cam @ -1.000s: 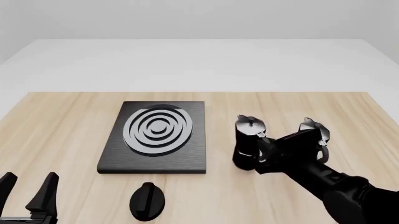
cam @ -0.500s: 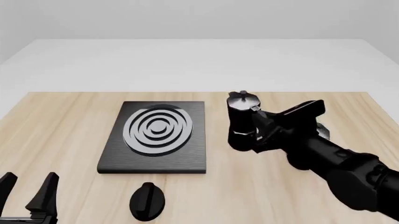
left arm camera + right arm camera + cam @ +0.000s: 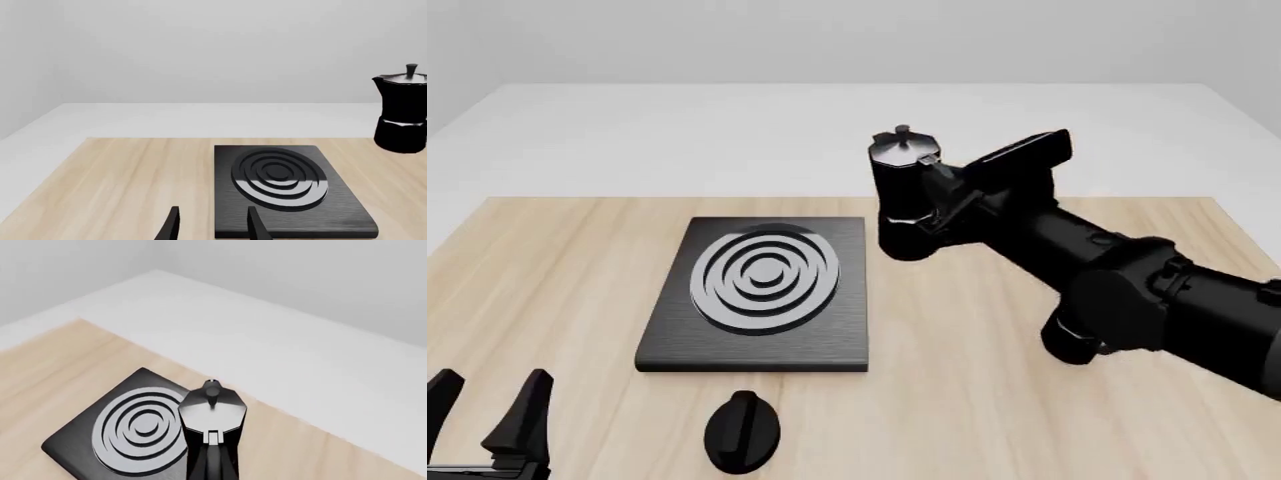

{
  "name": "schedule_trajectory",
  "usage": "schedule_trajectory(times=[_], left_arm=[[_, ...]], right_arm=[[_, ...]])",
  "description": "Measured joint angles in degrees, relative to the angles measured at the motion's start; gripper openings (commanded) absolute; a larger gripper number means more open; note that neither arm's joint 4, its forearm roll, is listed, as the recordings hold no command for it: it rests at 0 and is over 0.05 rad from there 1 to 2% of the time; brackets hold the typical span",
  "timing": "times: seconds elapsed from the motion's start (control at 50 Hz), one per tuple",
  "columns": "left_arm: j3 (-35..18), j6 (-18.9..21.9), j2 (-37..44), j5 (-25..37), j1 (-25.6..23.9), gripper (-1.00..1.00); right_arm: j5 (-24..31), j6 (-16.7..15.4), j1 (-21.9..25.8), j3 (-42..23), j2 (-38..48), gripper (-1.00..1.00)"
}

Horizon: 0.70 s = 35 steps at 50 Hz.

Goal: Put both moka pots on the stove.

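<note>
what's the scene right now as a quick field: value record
held pot: moka pot lifted clear of the table, upright, right of the stove
carrier: right tool shut on it
stove: stove bare, nothing on its burner
second pot: on the table at the right, partly behind the right arm
left tool: left tool open, low at the near edge
knob: black knob in front of the stove

A bare simulated test space: a pale wooden table against blank grey-white walls, with no room furnishings.
</note>
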Motion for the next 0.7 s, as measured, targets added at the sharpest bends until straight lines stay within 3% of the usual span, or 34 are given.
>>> schedule_trajectory(times=[0.7], left_arm=[[0.0,0.0,0.0,0.0,0.0,1.00]], right_arm=[[3.6,-0.6,5.8,-26.2,23.3,-1.00]])
